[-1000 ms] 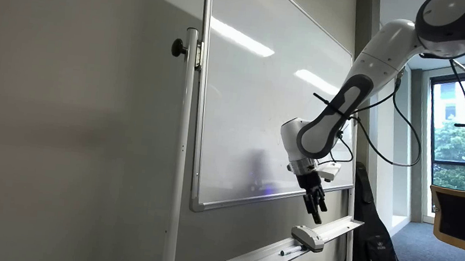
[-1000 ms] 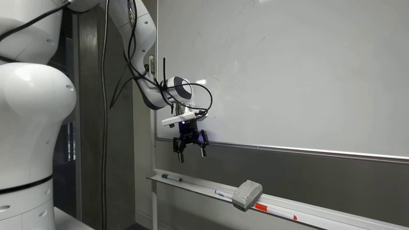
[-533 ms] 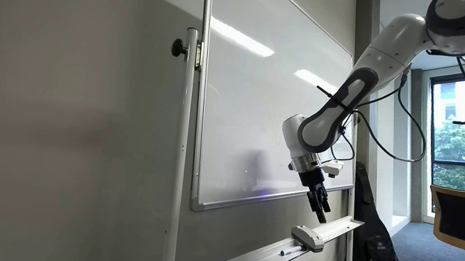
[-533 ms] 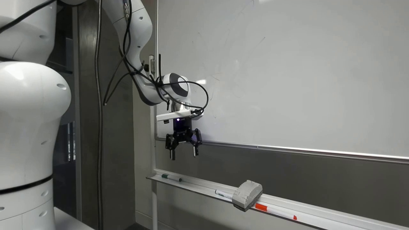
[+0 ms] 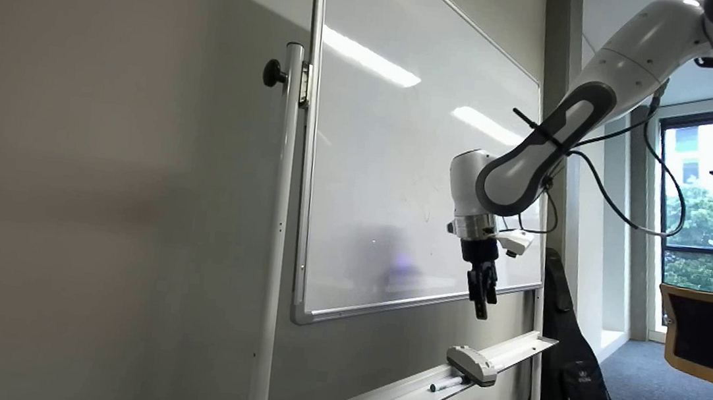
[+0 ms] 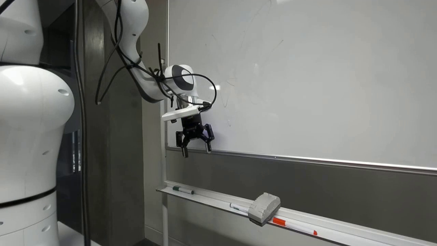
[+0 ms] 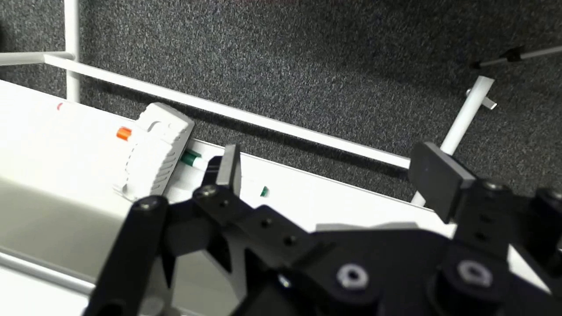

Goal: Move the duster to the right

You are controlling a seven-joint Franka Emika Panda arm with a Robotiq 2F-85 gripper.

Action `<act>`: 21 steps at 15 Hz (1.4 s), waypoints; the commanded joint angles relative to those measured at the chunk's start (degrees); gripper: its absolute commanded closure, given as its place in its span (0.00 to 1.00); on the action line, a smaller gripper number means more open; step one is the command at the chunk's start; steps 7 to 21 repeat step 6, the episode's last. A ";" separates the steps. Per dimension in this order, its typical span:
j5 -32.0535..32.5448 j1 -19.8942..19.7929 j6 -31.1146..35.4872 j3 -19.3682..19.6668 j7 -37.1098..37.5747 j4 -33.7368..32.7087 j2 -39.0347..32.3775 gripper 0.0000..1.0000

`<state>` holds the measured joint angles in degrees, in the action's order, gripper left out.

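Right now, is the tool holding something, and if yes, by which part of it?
Nothing is held: the tool is open, and the whiteboard eraser sits apart from it, on the tray.

Gripper [image 6: 197,151], in both exterior views, raised farther above the tray [image 6: 211,201]; its axis has turned, as far as the oblique angle allows, nearer to vertical. Arm [image 5: 640,57] lifted with it.

The tray [image 6: 211,201] is long, narrow and white. Near its left end, in an exterior view, lies a green-capped marker [image 6: 183,190]. Farther right, the pale grey duster [image 6: 264,206] juts past the front edge; a white marker [image 6: 239,208] and an orange-capped marker [image 6: 295,226] flank the duster along that edge.
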<state>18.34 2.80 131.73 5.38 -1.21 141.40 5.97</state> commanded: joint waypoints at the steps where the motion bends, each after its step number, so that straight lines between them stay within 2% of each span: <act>1: -0.30 -1.76 -0.07 -1.93 0.20 0.41 1.35 0.00; 21: -0.39 -1.72 -0.12 -2.26 0.26 0.56 1.71 0.00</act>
